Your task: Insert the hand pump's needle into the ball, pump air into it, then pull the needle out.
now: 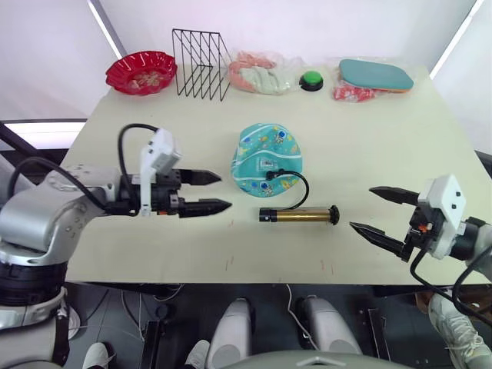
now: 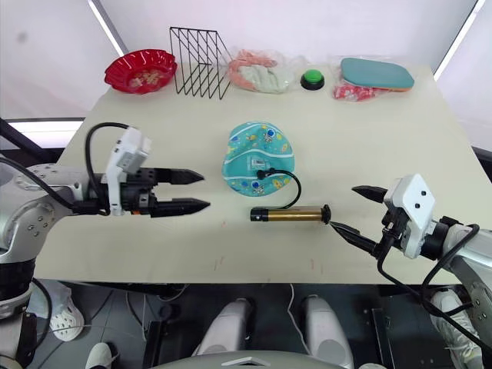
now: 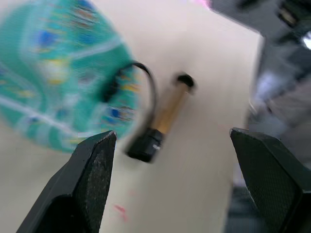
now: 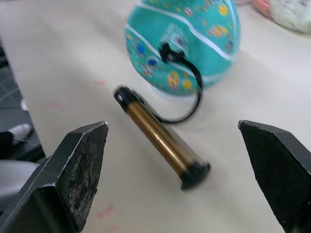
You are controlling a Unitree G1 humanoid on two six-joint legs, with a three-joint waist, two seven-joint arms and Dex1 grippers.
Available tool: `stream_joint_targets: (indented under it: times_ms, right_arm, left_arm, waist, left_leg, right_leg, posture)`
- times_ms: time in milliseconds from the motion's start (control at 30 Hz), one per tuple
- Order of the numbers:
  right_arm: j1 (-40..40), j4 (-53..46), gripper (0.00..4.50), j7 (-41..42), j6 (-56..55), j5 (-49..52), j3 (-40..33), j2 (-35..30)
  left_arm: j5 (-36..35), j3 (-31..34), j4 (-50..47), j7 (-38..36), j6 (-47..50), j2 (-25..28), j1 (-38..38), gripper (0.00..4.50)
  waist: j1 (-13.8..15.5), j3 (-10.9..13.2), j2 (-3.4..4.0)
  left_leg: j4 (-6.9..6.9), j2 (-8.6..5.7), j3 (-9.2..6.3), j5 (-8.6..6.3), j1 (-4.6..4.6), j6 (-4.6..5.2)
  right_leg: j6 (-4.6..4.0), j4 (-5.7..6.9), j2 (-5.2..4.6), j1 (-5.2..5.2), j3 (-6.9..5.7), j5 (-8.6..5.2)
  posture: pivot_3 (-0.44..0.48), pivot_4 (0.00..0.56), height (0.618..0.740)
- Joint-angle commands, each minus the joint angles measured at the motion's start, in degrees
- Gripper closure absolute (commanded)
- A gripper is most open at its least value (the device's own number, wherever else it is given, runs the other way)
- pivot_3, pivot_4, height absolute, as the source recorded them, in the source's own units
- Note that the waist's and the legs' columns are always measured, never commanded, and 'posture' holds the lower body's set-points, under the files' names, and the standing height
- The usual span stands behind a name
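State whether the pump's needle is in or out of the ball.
In: the hose's black fitting sits against the ball, with no needle showing; the hand pump lies alongside.

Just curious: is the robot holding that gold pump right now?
No, the hand pump lies on the table, with both open grippers clear of it.

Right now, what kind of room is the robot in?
Probably a robot test room, not a home. A plain table stands between white curtain walls and holds an odd mix of things: a ball with a pump, a wire rack, a red bowl and a green button.
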Motion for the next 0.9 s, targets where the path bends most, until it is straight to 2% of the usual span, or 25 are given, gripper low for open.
stream_joint_targets:
  times_ms: [33,133,267,433,667,900]
  right_arm:
    - [3.4,-1.5,0.0,3.0,-5.2,4.0,-4.0,-0.2]
    - [6.4,-2.1,0.0,3.5,-7.1,5.6,-6.4,-0.7]
    - [9.1,-2.7,0.0,2.1,-9.2,5.2,-7.4,-1.4]
    - [11.7,-3.5,0.0,1.1,-8.9,6.9,-10.2,-3.1]
    - [14.1,-2.1,0.0,0.3,-7.9,7.9,-11.6,-5.4]
    - [16.2,-3.6,0.0,-2.1,-7.6,9.4,-11.5,-5.0]
  left_arm:
    - [4.3,-10.1,-2.0,-0.5,-1.9,-3.5,-7.5,0.55]
    - [10.7,-19.5,-2.4,2.8,1.2,-5.6,-14.6,0.55]
    - [14.3,-29.1,0.9,1.9,6.6,-8.6,-23.3,0.55]
    - [21.6,-42.3,12.8,-2.1,5.4,-17.8,-36.0,0.55]
    - [30.2,-51.4,32.1,-7.0,-4.2,-31.9,-45.1,0.55]
    - [38.1,-55.0,48.1,-11.6,-12.7,-42.2,-48.5,0.55]
  waist:
    - [0.2,0.0,-0.01]
    - [0.3,0.0,-0.05]
    - [-0.1,0.0,-0.04]
    - [0.3,0.0,-0.05]
    - [0.4,0.0,-0.03]
    - [0.2,0.0,-0.01]
  left_leg:
    - [0.03,0.01,-0.01,0.0,-0.01,0.0]
    - [0.14,0.03,0.02,0.0,-0.06,0.01]
    - [0.21,0.02,0.05,-0.02,-0.08,0.05]
    - [0.44,0.04,0.04,-0.02,-0.12,0.07]
    - [0.97,0.03,0.2,-0.2,-0.26,0.36]
    - [1.2,0.01,0.27,-0.29,-0.49,0.52]
  right_leg:
    - [0.01,0.01,0.03,0.0,0.0,0.01]
    - [0.08,0.0,0.07,0.07,0.02,0.05]
    - [0.11,0.0,0.1,0.07,0.09,0.07]
    - [0.17,0.09,0.19,0.07,0.12,0.1]
    - [0.28,0.09,0.18,0.13,0.23,0.16]
    - [0.41,0.06,0.16,0.07,0.3,0.24]
  posture:
    - [0.0,0.15,0.74]
    - [0.0,0.15,0.74]
    - [0.0,0.15,0.74]
    - [0.0,0.15,0.74]
    - [0.0,0.15,0.74]
    - [0.0,0.15,0.74]
